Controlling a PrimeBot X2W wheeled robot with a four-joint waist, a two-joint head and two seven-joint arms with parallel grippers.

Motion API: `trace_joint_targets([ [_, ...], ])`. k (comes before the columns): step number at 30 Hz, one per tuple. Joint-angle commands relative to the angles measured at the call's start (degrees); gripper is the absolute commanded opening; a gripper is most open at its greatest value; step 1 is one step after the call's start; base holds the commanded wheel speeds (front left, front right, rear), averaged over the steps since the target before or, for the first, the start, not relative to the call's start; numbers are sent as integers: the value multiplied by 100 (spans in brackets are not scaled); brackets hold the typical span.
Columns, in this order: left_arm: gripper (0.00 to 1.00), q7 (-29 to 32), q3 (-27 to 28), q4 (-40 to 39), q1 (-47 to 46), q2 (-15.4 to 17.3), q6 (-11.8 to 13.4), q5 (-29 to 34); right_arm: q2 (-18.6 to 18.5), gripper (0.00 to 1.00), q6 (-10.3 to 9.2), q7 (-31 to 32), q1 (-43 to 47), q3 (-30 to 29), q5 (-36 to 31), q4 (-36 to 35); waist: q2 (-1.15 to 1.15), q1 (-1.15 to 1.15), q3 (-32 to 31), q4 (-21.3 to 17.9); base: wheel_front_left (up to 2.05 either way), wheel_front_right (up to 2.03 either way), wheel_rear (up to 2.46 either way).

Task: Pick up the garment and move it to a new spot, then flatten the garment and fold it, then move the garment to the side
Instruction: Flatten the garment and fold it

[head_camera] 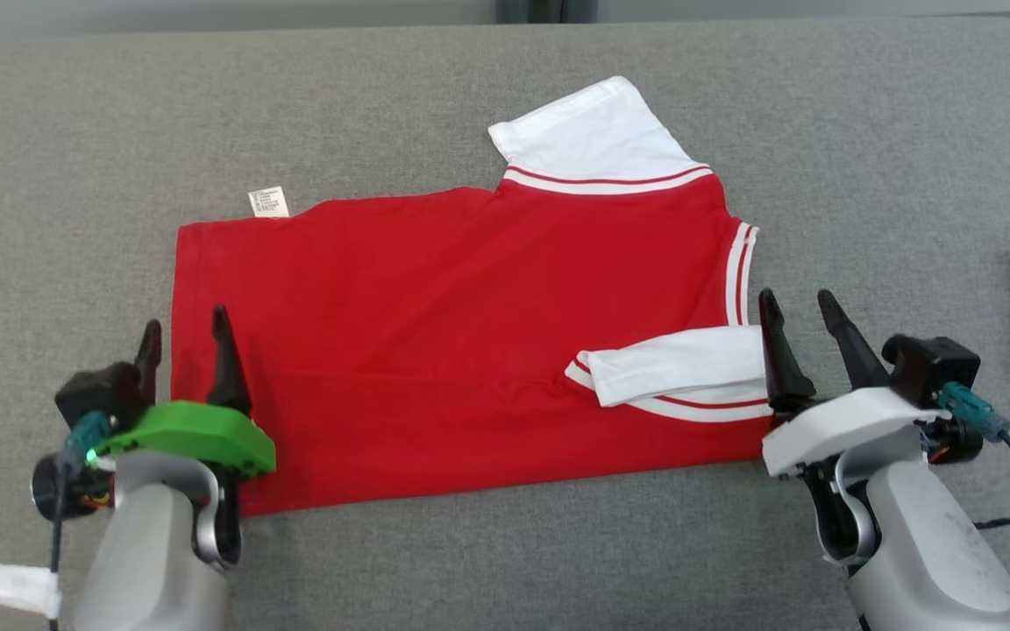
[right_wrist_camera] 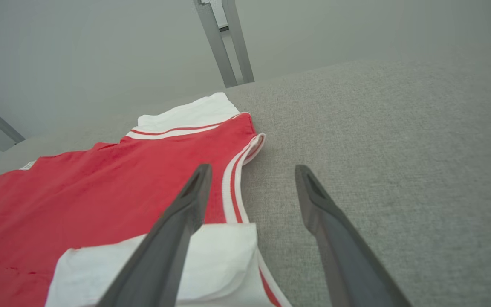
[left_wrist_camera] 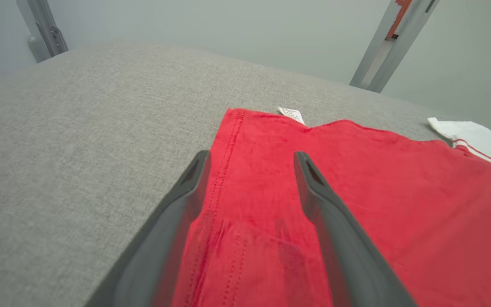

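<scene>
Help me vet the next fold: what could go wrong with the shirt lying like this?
1. The far white sleeve juts past the body of the red shirt, so a fold may come out uneven.
2. The folded-in near sleeve lies loose beside the open right end effector; a grab there could drag it out.

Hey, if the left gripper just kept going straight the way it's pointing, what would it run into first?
Most likely the red shirt. The left gripper is open, one finger over the shirt's edge, the other over the grey surface; its height above them is unclear.
</scene>
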Motion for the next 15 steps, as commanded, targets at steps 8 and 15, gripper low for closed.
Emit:
trace_joint_targets([
  [8, 100, 138, 51, 1610, -1722, 476, -274, -113, -38, 100, -9, 1, -716, 250, 6, -63, 0, 0, 891, -386, 0, 0, 0],
  [15, 100, 151, -45, 2414, -2433, 748, -363, -28, -93, 100, -9, 1, -1029, 318, 16, -192, 0, 0, 1210, -475, 0, 0, 0],
])
